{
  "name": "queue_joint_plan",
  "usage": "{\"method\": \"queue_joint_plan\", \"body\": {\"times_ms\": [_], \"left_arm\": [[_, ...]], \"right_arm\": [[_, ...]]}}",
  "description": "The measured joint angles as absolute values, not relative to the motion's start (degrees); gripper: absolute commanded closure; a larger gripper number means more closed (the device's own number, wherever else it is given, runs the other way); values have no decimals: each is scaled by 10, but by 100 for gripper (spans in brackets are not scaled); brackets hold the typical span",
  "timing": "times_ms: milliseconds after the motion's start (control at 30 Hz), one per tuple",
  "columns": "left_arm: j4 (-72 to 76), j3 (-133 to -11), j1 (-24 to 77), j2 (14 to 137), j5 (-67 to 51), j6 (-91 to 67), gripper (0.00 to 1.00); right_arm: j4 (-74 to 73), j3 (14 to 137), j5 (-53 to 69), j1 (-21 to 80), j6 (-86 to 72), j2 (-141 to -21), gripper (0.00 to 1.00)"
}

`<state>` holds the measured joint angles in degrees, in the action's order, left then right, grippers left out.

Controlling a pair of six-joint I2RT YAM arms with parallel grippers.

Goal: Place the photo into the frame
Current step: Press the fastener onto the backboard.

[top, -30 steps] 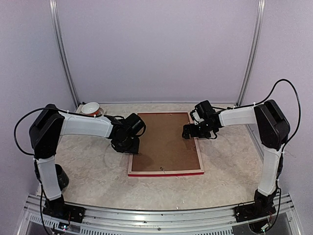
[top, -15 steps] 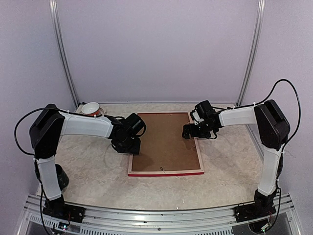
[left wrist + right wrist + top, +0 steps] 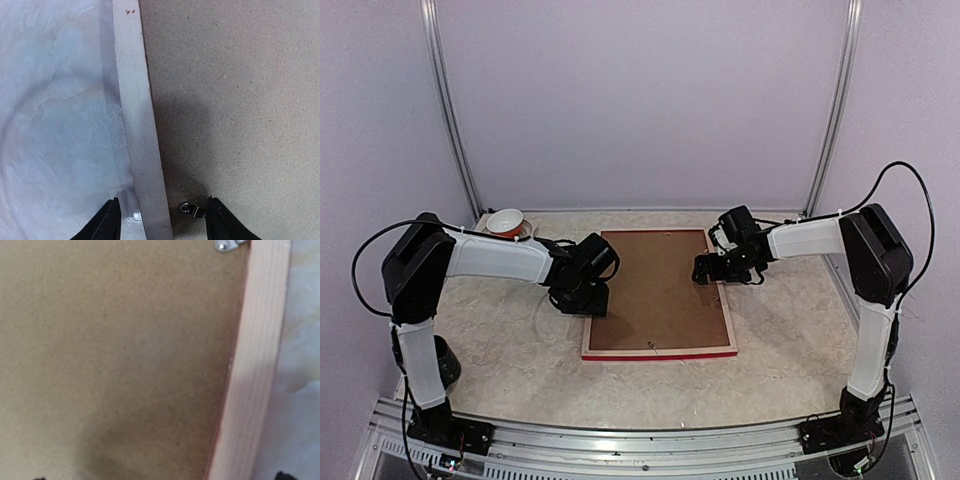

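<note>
The frame [image 3: 659,353] lies face down, pale wood back up, its red front showing along the near edge. The brown backing board [image 3: 658,290] sits in it. The photo is hidden. My left gripper [image 3: 588,298] is open low over the frame's left rail [image 3: 137,125], one finger [image 3: 107,225] over the table, the other over the board [image 3: 235,90] beside a small metal clip [image 3: 192,210]. My right gripper [image 3: 712,268] is open close above the right rail [image 3: 255,380] and board [image 3: 120,350]. Only its fingertips show, at the bottom corners of the right wrist view.
A white bowl with a red rim [image 3: 506,222] stands at the back left of the marbled table [image 3: 510,350]. Another metal clip [image 3: 227,245] sits on the board by the right rail. Grey walls close in on three sides.
My left gripper has edged slightly nearer along the frame's left rail. The right arm and the frame have not moved.
</note>
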<state>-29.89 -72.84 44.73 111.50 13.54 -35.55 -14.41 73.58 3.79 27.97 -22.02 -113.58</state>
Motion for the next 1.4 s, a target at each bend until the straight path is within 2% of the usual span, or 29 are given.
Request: {"method": "queue_joint_plan", "body": {"times_ms": [1067, 1400], "left_arm": [[-287, -726, 447, 1119, 138, -358, 40], [-283, -723, 446, 1118, 137, -360, 44]], "right_arm": [[-138, 731, 38, 280, -220, -1136, 1], [-138, 729, 38, 280, -220, -1136, 1]]}}
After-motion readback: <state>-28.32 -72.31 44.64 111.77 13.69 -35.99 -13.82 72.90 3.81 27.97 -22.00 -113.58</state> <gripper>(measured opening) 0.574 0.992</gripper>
